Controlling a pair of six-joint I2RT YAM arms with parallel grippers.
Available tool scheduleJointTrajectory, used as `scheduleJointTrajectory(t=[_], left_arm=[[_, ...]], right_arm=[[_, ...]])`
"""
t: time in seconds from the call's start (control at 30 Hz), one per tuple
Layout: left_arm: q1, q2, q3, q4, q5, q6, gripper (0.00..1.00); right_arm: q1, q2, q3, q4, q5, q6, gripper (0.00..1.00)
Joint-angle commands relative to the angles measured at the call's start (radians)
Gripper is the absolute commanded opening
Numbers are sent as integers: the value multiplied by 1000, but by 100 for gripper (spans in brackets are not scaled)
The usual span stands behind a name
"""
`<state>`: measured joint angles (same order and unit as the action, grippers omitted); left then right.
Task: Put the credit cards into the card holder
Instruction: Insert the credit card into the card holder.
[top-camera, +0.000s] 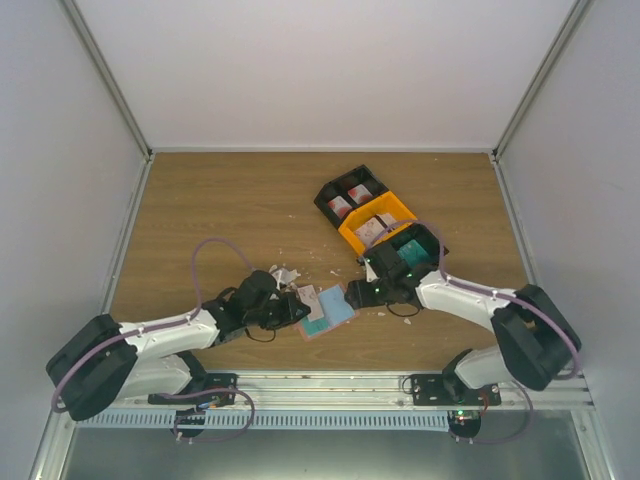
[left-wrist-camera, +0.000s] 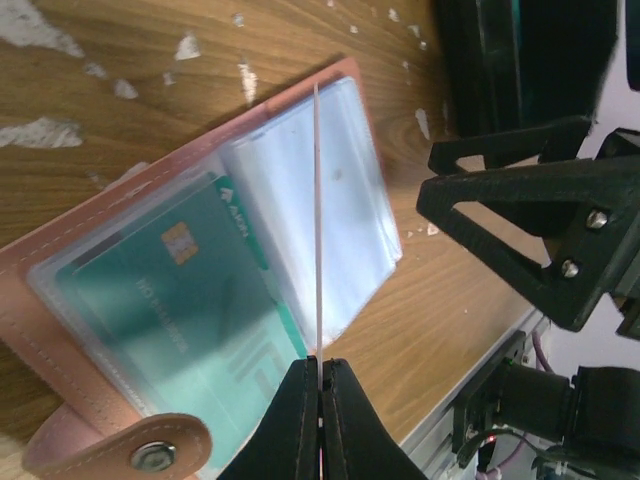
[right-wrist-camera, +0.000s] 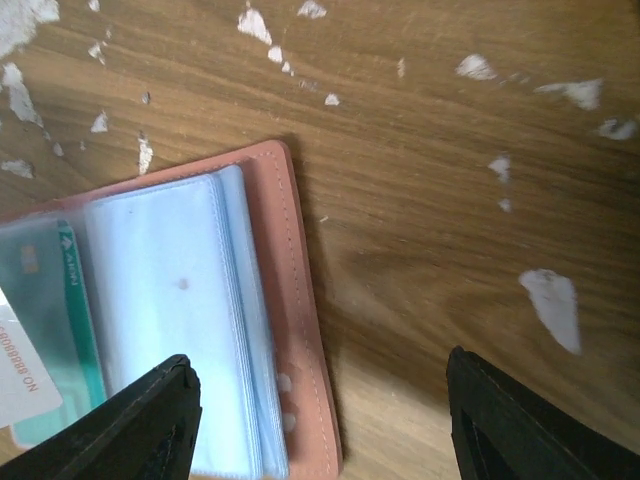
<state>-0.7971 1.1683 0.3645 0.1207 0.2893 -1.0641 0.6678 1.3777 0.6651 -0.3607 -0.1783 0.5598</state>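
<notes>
Nearest the bases, the left gripper (left-wrist-camera: 320, 378) is clamped tight on the lower edge of a white card (left-wrist-camera: 317, 220). Its own camera sees that card edge-on, as a thin line running from 6 to 12 o'clock, so the face cannot be read there. The right wrist view shows only a corner of the card with red digits, cut off at 8 o'clock.

The card is held tilted over the open card holder (left-wrist-camera: 20, 350), which lies flat on the wooden table (top-camera: 230, 215) between the two grippers. From overhead the holder's long axis runs about 8 to 2 o'clock. The left gripper is at its 9 o'clock and the right gripper (top-camera: 352, 296) at its 2 o'clock. The right gripper's jaws stand wide apart with nothing between them, over the holder's outer edge and bare wood; contact cannot be judged.

A teal card (left-wrist-camera: 170, 330) sits inside one of the clear sleeves (left-wrist-camera: 350, 200), crosswise to the holder's long axis. The snap tab (left-wrist-camera: 150, 452) is cropped at 7 o'clock. White flecks (right-wrist-camera: 550, 300) dot the wood.

Farther off, at 1 o'clock from the holder, are three bins:
- The near black bin (top-camera: 428, 232) holds teal cards (top-camera: 412, 252) and is partly hidden by the right arm.
- The orange bin (top-camera: 352, 237) comes next.
- The far black bin (top-camera: 325, 192) holds white-and-red cards (top-camera: 342, 205).
</notes>
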Motion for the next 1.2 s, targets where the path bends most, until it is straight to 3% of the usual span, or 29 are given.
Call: scheduleJointTrajectory(t=[0.0,0.3,0.63,0.9,1.17], left_arm=[[-17,12,-42,85,-66,-85,0],[-25,46,-90,175,-22,-128,0],[-26,40,-135,235,-17,-162,0],[-27,-70,-173,202,-30,-191,0],[-20,-100,-144,192,-38,-168,0]], right_arm=[[40,79,16,86,-1,-9,67],[104,129,-8,45,-13,51,43],[221,139,-21,-13,39,235,29],[225,153,-26,-27,101,274,26],[247,158,-17,-34,63,287,22]])
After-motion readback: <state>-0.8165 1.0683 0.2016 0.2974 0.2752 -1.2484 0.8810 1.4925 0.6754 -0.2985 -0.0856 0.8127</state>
